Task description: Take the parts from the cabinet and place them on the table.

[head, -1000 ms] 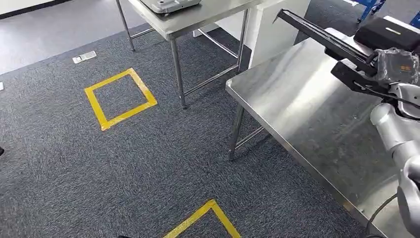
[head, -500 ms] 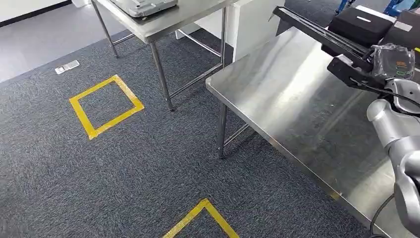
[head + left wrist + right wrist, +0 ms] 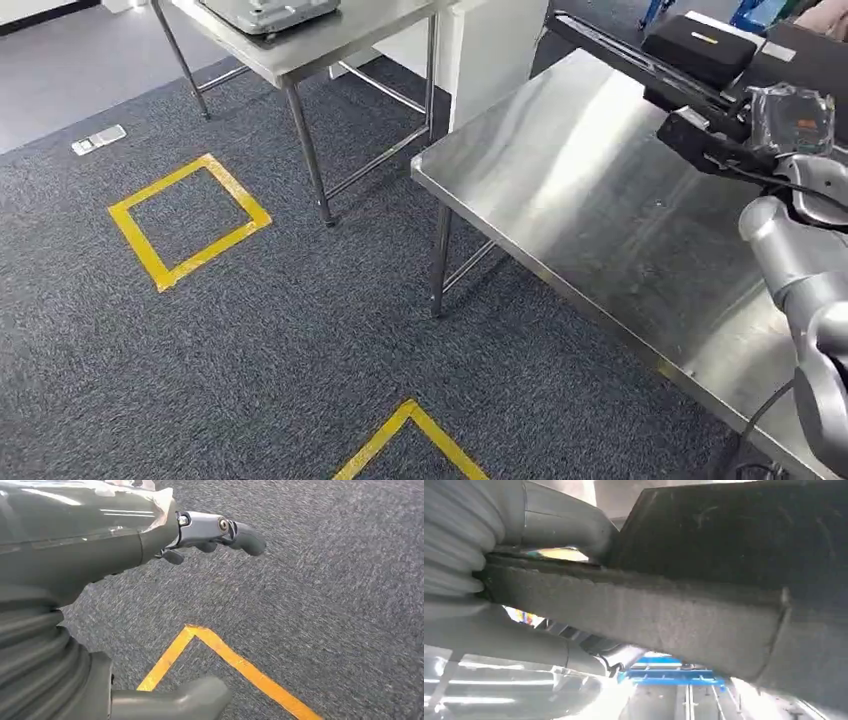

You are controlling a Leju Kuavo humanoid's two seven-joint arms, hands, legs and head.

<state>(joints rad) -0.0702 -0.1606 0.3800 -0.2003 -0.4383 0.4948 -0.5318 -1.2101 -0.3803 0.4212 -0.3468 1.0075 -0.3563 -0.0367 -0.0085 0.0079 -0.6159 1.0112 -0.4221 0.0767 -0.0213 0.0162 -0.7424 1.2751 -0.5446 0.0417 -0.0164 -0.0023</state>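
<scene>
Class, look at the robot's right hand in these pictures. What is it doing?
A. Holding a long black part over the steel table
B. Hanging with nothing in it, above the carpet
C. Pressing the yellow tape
A: the right hand grips the long black part above the steel table.

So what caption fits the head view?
Right hand holds a long black part above the steel table.
</scene>
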